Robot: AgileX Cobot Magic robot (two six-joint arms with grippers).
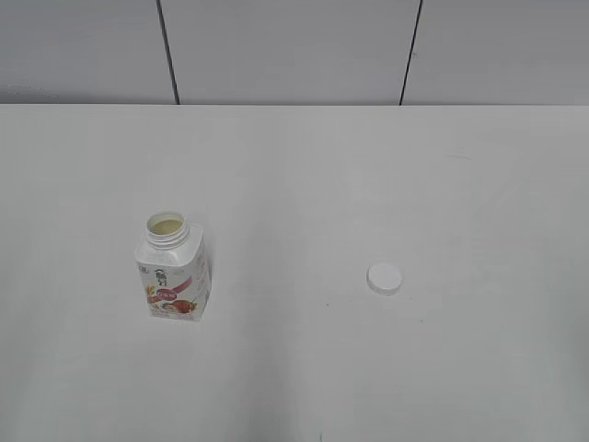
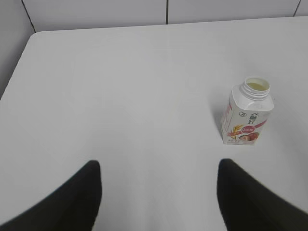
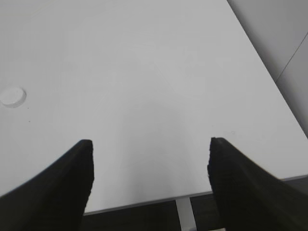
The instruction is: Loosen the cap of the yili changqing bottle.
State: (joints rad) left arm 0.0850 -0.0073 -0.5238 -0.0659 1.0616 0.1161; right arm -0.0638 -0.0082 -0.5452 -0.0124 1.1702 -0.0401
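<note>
While the bottle [image 1: 173, 268] stands upright on the white table [image 1: 304, 175], its neck is bare and open, with pale liquid visible inside the threaded mouth. It sits left of the table's middle in the exterior view, its pink-red label with the strawberry picture facing the camera. Off to the right, well apart from the bottle, the cap [image 1: 385, 278] lies flat on the table, its smooth round face up. Neither arm shows in the exterior view. From the left wrist view, the left end effector [image 2: 159, 192] hangs released above bare table, its two dark fingers [image 2: 72, 202] spread wide with nothing between them; the bottle [image 2: 247, 112] stands ahead and to the right of that gap, clear of both fingers. From the right wrist view, the right end effector [image 3: 150, 185] is likewise released, its dark fingers [image 3: 57, 187] held wide apart near the table's front edge and gripping nothing. That view catches the cap [image 3: 13, 96] far out at the left edge of the frame, well away from the fingers. Behind the table runs a pale grey panelled wall [image 1: 294, 46] with dark vertical seams. Soft shadows fall on the table near the front edge.
</note>
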